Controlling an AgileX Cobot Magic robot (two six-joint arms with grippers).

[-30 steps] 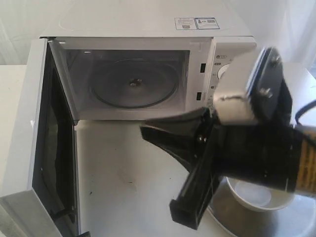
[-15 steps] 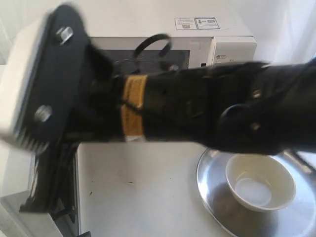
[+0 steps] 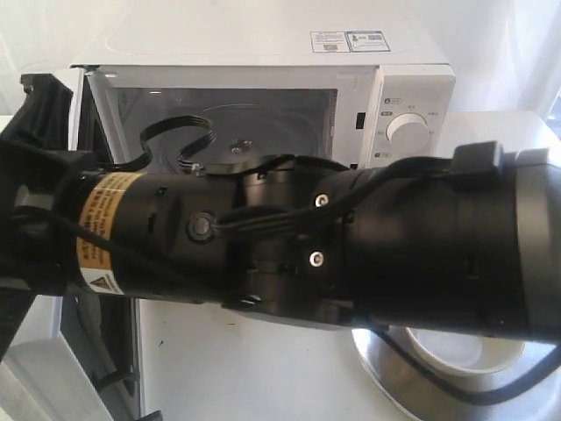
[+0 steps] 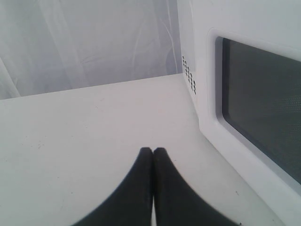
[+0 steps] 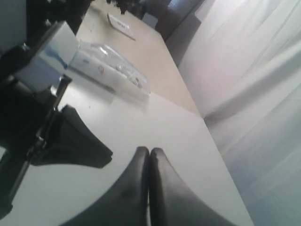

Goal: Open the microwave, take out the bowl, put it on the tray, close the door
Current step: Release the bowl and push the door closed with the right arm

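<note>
The white microwave (image 3: 263, 44) stands at the back, its cavity empty apart from the glass turntable (image 3: 263, 118). The door (image 3: 110, 351) hangs wide open on the left. A cream bowl (image 3: 456, 351) sits on the silver tray (image 3: 394, 386) at the lower right, largely hidden by my right arm (image 3: 351, 254), which reaches across to the door's side. My right gripper (image 5: 149, 150) is shut on nothing above a white surface. My left gripper (image 4: 153, 149) is shut and empty, beside the door's outer face (image 4: 263, 117) with its dark window.
White curtains hang behind the table. The right wrist view shows the other arm's black gripper (image 5: 70, 141) close by, and a clear plastic box (image 5: 113, 70) on a farther table. Side vents (image 4: 188, 75) of the microwave show behind the door.
My right arm has swung from above the tray across the front of the microwave to the left, toward the open door. Bowl, tray and door have stayed put.
</note>
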